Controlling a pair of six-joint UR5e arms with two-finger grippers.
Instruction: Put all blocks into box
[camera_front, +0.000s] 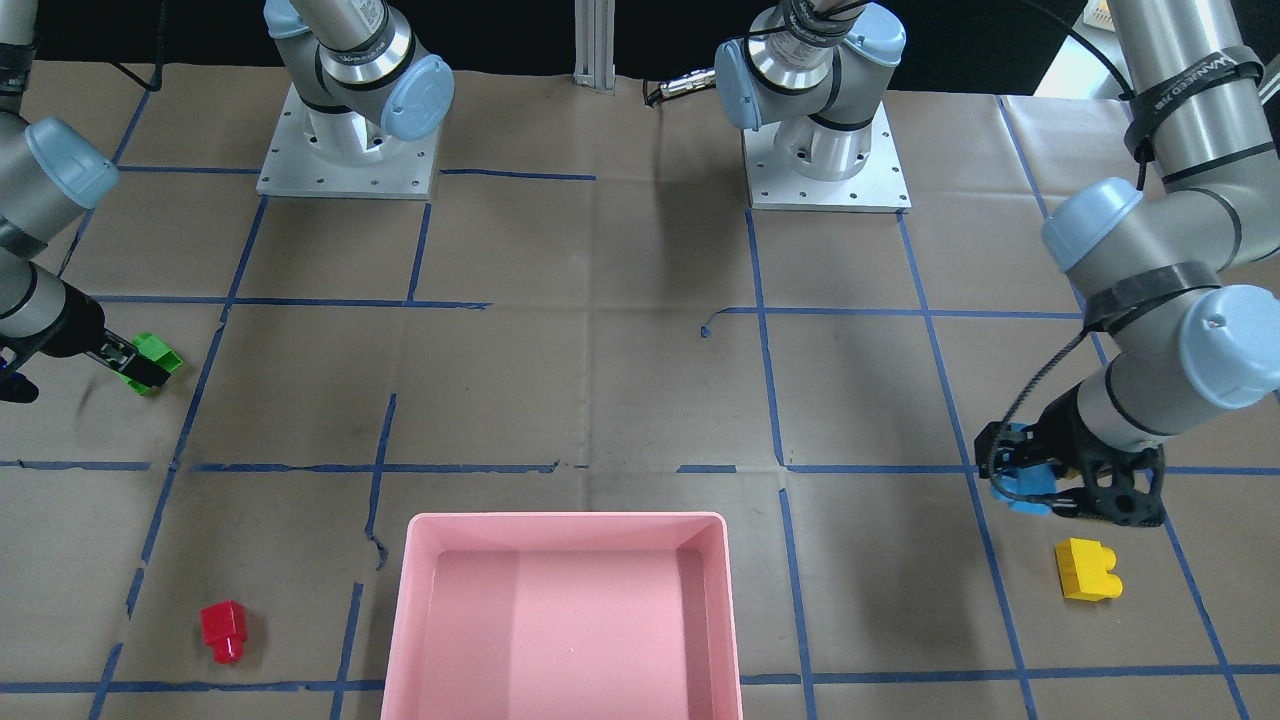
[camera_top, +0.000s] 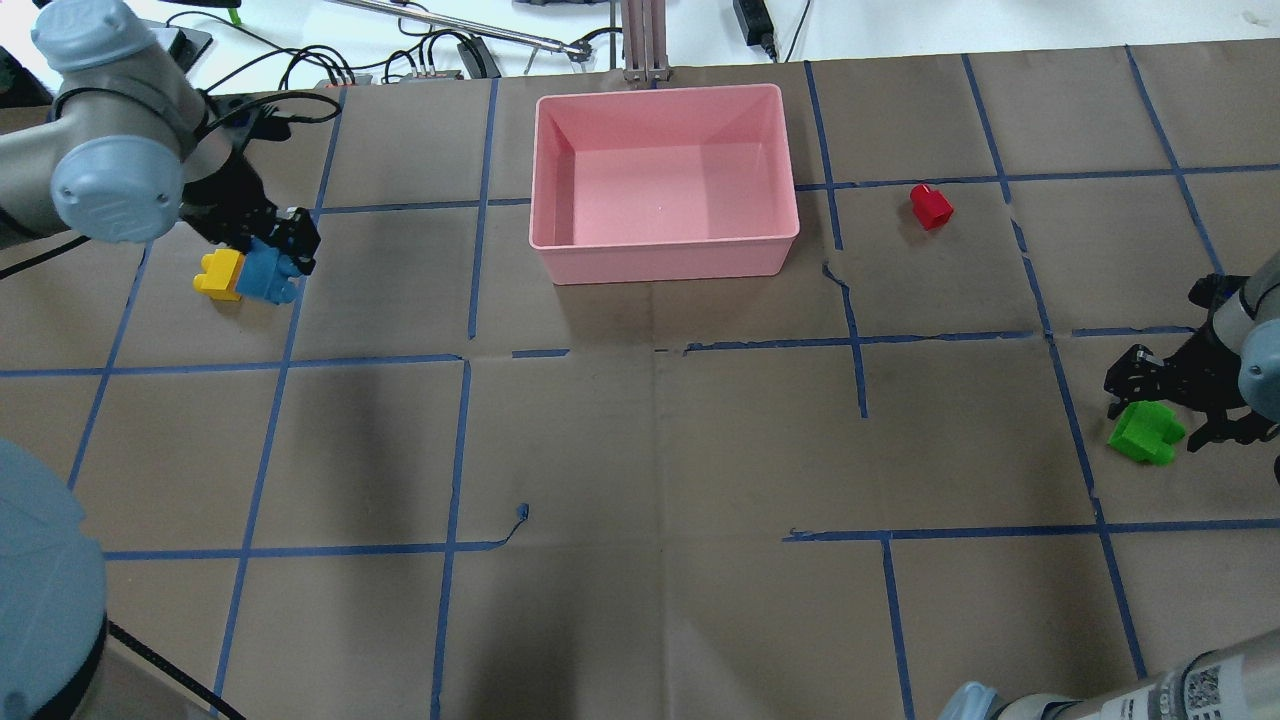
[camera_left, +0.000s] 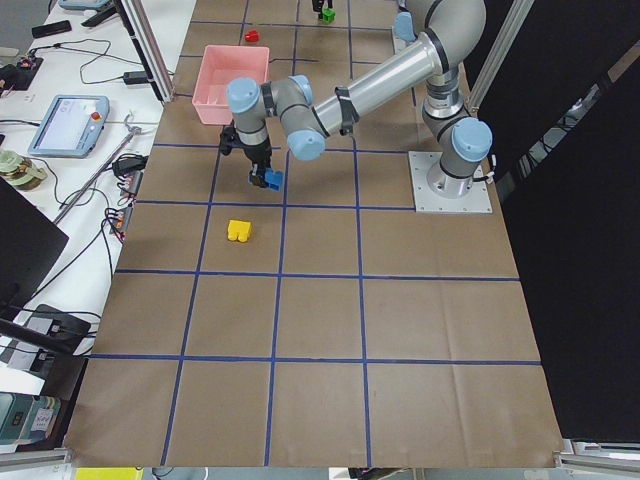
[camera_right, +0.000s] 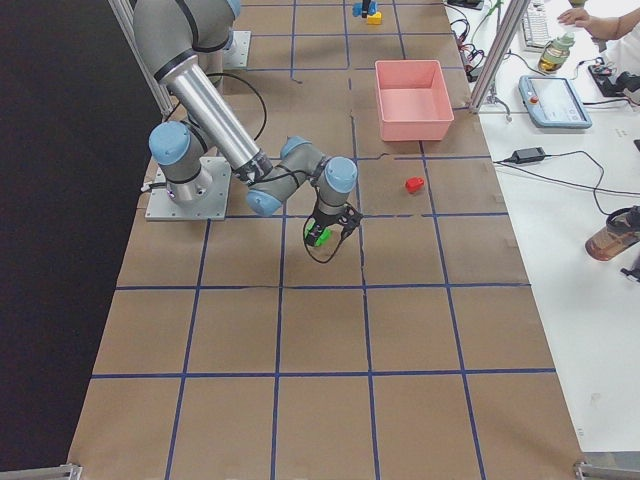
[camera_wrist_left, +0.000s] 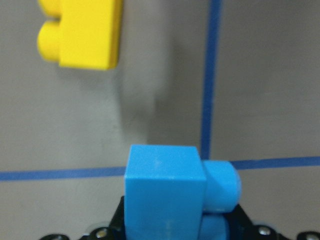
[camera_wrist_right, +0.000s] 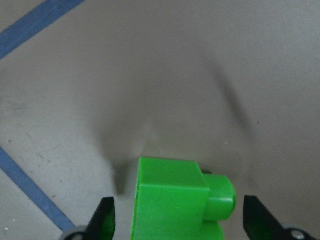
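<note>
Two bricks are sitting between jaws: the left gripper (camera_front: 1030, 490) is clenching the blue three-stud brick (camera_wrist_left: 165, 195), apparently lifted well off the paper (camera_top: 640, 450) for carrying to the pink box (camera_top: 665, 262). The right gripper (camera_wrist_right: 180, 220) is straddling the green two-stud brick (camera_wrist_right: 172, 200) with its jaws spread and gaps on both sides, seemingly lining up a grasp. The yellow brick (camera_front: 1088, 570) is lying just beside the left gripper, and the red brick (camera_front: 226, 631) is lying near the box, which is holding no bricks. Only the box's rim is looking like something to clear.

Overhead and front-facing views look steeply down from opposite sides, sharing the pink box (camera_top: 665, 260); side views look steeply down on the surface (camera_left: 320, 330) from either end; wrist views are close-ups above it
</note>
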